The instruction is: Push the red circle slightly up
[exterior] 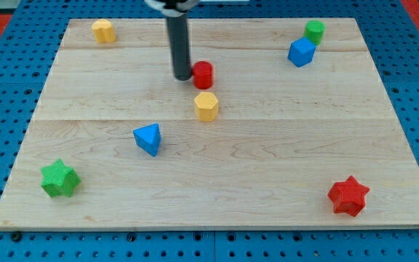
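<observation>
The red circle (204, 74) is a small red cylinder on the wooden board (268, 167), a little above the board's middle. My tip (182, 76) is the lower end of a dark rod that comes down from the view's top. It stands just to the left of the red circle, touching it or nearly so. A yellow hexagon block (206, 106) lies just below the red circle.
A blue triangle block (148, 138) lies left of centre. A green star (58, 179) sits at bottom left, a red star (348, 195) at bottom right. A yellow block (103, 30) is at top left. A blue cube (301, 52) and a green cylinder (314, 31) are at top right.
</observation>
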### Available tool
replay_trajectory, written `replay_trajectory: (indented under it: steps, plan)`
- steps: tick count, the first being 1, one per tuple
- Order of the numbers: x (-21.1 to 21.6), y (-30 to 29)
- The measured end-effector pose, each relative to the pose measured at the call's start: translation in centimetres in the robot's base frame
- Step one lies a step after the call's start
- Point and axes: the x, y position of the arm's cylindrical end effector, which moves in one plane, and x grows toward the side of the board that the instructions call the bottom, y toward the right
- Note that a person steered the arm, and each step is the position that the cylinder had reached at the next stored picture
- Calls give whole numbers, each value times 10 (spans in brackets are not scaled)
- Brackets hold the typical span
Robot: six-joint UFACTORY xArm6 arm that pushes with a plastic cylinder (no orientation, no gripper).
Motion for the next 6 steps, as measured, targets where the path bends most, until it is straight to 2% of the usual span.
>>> replay_trajectory:
  steps: [1,2,3,4,6]
  plan:
    - [-2,66]
    - [6,75]
    - [44,76]
    - [39,106]
    - [33,108]
